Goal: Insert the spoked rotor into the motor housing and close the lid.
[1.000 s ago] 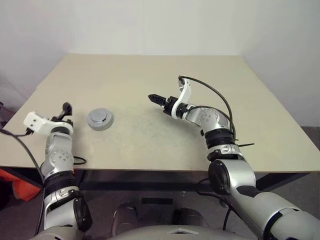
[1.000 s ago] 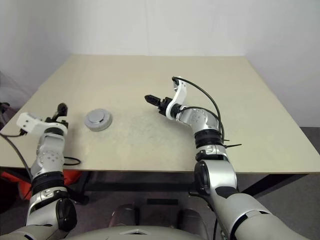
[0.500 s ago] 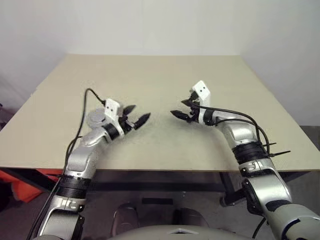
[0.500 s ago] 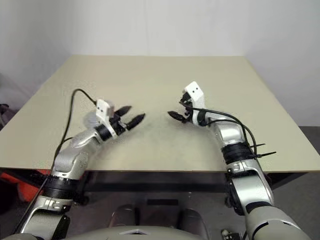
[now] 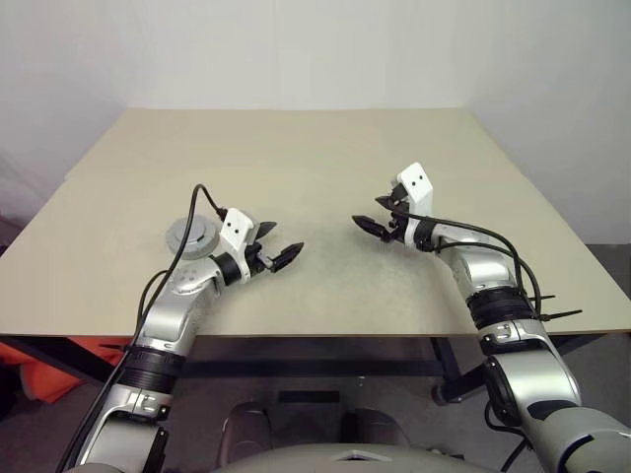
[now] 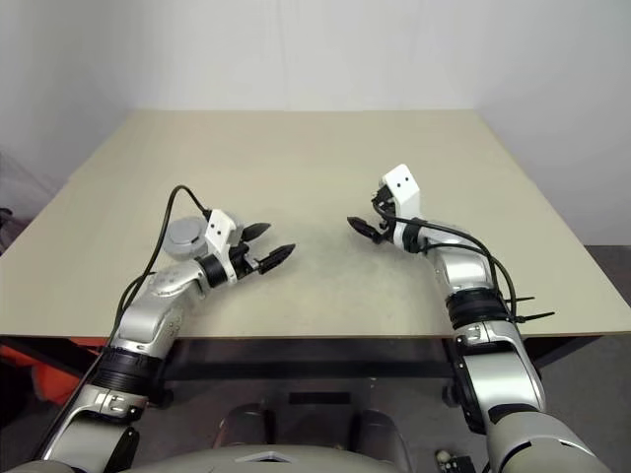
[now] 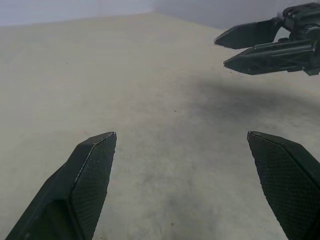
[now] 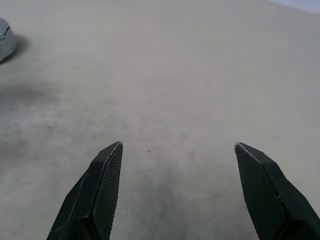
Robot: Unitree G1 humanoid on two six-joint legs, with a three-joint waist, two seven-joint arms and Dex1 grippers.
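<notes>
Two hands hover above the beige counter (image 5: pixel 325 148), each released with fingers spread and nothing between them. Farthest left sits the motor housing (image 5: pixel 187 236), lid on, just behind the left hand (image 5: pixel 278 244). Well apart, the right hand (image 5: pixel 380 214) points back toward it.

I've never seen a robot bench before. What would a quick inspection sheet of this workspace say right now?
Surface: plain beige tabletop, bare in the middle.
Job's things: one round squat grey metal unit with a central hub beside the left arm; lid appears on; rotor not visible.
Clutter: nothing seen.
Grippers: left gripper and right gripper both open, empty, pointing toward each other above the table.
Cables: black cable looping over the left arm; another along the right forearm.
Surroundings: white walls.
</notes>
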